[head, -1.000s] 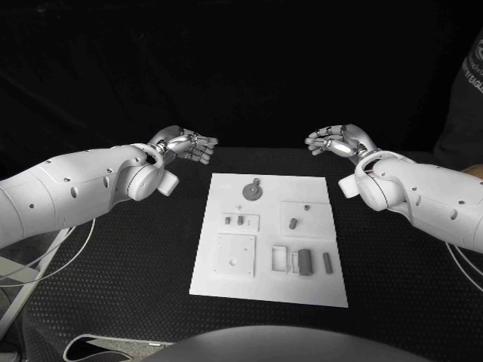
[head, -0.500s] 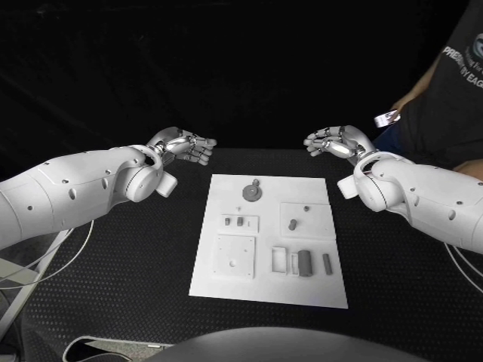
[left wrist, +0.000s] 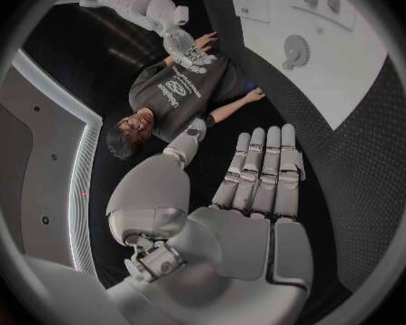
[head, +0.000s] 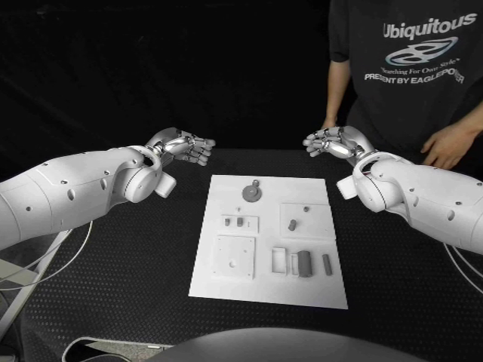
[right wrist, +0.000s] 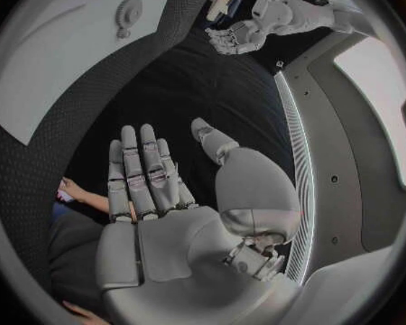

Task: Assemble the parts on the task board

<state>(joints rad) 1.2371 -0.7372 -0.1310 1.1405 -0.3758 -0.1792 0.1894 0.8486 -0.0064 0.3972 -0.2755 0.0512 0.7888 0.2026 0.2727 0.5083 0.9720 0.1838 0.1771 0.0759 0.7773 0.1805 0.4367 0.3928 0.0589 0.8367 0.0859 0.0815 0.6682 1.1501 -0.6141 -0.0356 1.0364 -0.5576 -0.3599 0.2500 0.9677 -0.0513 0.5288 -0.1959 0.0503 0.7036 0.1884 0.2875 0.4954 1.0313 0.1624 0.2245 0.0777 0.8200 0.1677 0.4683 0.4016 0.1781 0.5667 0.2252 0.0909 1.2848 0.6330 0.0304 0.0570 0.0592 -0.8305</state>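
The task board [head: 269, 240] lies flat mid-bench, its nearest row holding a square plate [head: 236, 256] and a cluster of white open boxes and lying grey cylinders [head: 303, 262] set close together; a reach into that cluster could likely knock a neighbour aside. Farther along sit two small recessed blocks, then the gear [head: 250, 192] near the far edge. Beyond the board, well apart from it, the left hand [head: 184, 145] and right hand [head: 335, 142] hover with fingers extended, holding nothing. A person stands behind the bench, near the right hand's sweep.
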